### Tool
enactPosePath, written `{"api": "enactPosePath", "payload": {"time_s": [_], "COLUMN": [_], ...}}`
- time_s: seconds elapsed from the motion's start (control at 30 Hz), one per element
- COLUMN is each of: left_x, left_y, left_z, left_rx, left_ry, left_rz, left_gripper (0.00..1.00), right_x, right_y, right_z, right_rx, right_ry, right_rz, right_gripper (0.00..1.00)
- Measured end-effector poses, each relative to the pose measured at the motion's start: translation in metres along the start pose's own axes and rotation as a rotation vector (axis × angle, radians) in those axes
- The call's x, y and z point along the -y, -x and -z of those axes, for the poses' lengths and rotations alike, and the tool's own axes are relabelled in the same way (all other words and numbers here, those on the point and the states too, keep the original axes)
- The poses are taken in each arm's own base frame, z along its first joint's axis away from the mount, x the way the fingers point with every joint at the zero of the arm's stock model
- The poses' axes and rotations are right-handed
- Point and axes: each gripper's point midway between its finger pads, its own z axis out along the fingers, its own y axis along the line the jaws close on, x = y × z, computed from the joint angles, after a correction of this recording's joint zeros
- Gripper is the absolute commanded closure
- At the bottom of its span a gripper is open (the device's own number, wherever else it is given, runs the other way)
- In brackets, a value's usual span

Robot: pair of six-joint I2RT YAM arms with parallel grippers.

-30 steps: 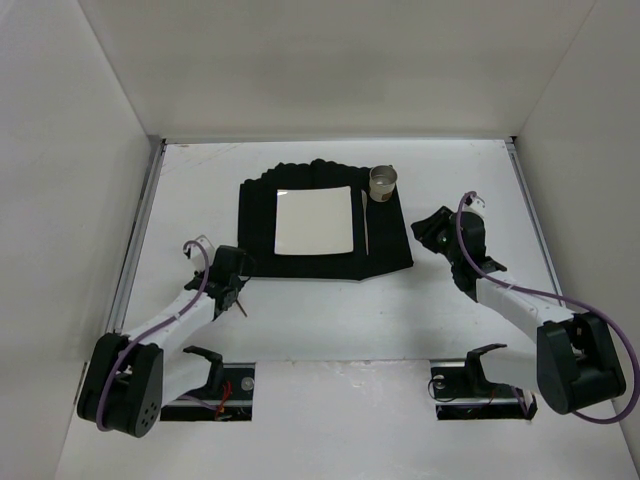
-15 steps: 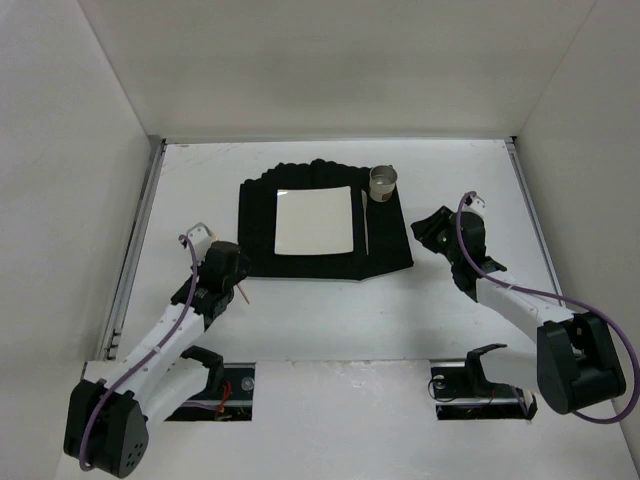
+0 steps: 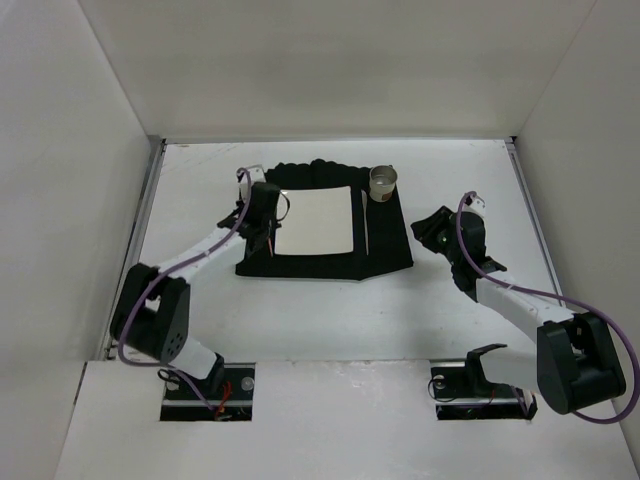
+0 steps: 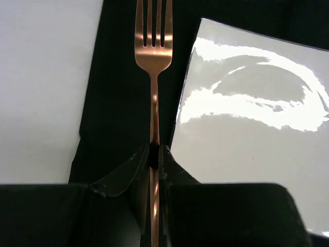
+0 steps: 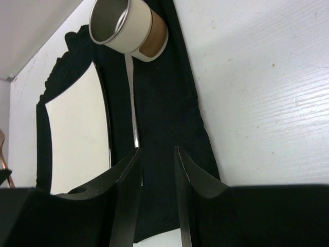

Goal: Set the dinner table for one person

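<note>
The white dinner table point(image 3: 330, 310) carries a black placemat point(image 3: 390, 250) with a square white plate point(image 3: 315, 220) on it. A silver knife point(image 3: 364, 225) lies right of the plate, and a white cup point(image 3: 383, 181) stands at the mat's far right corner. My left gripper point(image 3: 264, 216) is over the mat's left strip, shut on a copper fork point(image 4: 153, 56). The fork points away over the black mat point(image 4: 118, 103), just left of the plate point(image 4: 247, 128). My right gripper point(image 3: 432, 228) is open and empty at the mat's right edge, its jaws point(image 5: 157, 154) over the mat near the knife point(image 5: 134, 128).
Grey rails point(image 3: 142, 230) run along the table's side edges, and white walls enclose the back and sides. The cup also shows in the right wrist view point(image 5: 126, 25), lined with metal and with a brown band at its base.
My left arm has swung from the near left of the table up to the placemat's left side, carrying the fork. The right arm has not moved.
</note>
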Motion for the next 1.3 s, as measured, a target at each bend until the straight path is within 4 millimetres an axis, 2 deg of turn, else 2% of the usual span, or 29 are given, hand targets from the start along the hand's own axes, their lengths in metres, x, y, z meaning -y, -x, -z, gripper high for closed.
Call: {"api": "enactPosePath", "payload": {"time_s": [0.1,0.2,0.37,0.47,0.8,1.17,1.3], "left_x": [0.009,0.009,-0.003,-0.012,-0.009,-0.024,-0.023], "left_y": [0.007,0.008,0.006,0.004,-0.005,-0.03,-0.038], "left_z": [-0.023,-0.042,-0.074,-0.085,-0.081,-0.076,-0.073], "left_rx": [-0.024,-0.047,-0.089,-0.117,-0.134,-0.184,-0.194], "left_ry": [-0.012,-0.013,-0.023,-0.02,-0.025,0.047,0.059], "left_rz": [-0.039,-0.086,-0.15,-0.168,-0.224,-0.262,-0.281], "left_gripper": [0.93,0.94,0.94,0.94,0.94,0.93,0.88], "right_x": [0.0,0.0,0.003,0.003,0.003,0.003,0.002], "right_y": [0.0,0.0,-0.003,-0.003,-0.003,-0.003,-0.004], "right_z": [0.0,0.0,-0.002,-0.002,-0.002,-0.003,-0.002], "right_rx": [0.0,-0.001,-0.01,-0.01,-0.01,-0.01,-0.013], "right_ry": [0.0,-0.001,-0.01,-0.009,-0.009,-0.009,-0.007], "right_rz": [0.0,0.0,0.001,0.001,0.001,0.001,0.002], "right_gripper": [0.63,0.63,0.63,0.63,0.63,0.63,0.63]}}
